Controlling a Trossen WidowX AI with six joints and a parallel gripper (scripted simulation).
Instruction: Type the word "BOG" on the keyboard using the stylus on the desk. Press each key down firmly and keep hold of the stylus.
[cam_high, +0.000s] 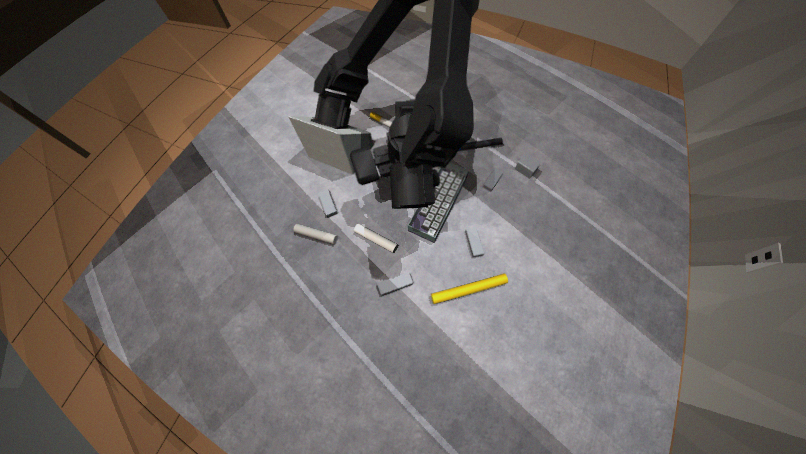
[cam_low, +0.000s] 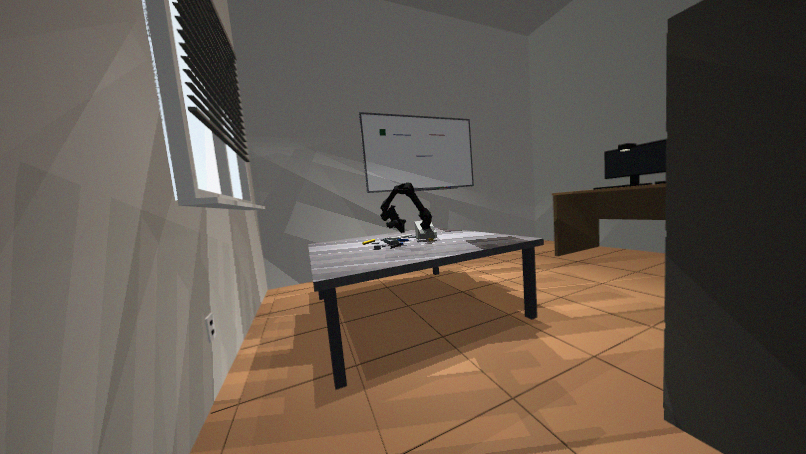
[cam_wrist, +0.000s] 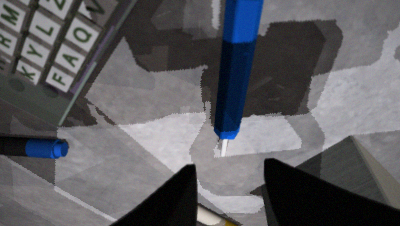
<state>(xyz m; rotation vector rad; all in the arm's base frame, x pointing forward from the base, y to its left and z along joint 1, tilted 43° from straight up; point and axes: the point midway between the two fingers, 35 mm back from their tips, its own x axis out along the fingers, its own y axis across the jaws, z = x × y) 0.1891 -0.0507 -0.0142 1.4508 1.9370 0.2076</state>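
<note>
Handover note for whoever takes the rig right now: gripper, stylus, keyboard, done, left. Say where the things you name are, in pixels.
Gripper (cam_high: 363, 166) (cam_wrist: 230, 171): partly open, nothing between the fingers, above the desk (cam_high: 535, 360) (cam_low: 428, 256).
Blue stylus (cam_wrist: 235, 80): lying ahead of the fingertips in the wrist view, pale tip toward them, not held. Likely the one to use.
Keyboard (cam_high: 439, 203) (cam_wrist: 30, 90): beside the stylus; B, O and G are out of the wrist view.
Done: fingers parted; no sign of typing in these views.
Left: grip stylus, press B, O, G firmly, keep hold.
</note>
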